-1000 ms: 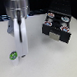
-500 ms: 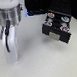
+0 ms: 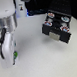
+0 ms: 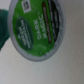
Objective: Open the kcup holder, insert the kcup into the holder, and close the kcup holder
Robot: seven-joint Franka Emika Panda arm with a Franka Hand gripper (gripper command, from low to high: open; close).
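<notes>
The kcup [image 4: 39,29] fills much of the wrist view, its round green top facing the camera from very close. In the exterior view only a green speck of the kcup [image 3: 16,58] shows on the table, at the lower end of my gripper [image 3: 11,54], which hangs down over it at the exterior view's left. My fingers do not show clearly, so I cannot tell whether they are closed on the kcup. The black kcup holder [image 3: 56,26] stands far off at the exterior view's right, its slotted tray showing from above with pods in it.
Several pods with dark and white tops [image 3: 51,17] sit in the holder's slots. My white arm [image 3: 6,20] rises at the exterior view's left. A dark object [image 3: 25,1] lies at the far edge of the white table [image 3: 34,51].
My arm has come down over the kcup, which stays at the same spot on the table. The holder has not moved.
</notes>
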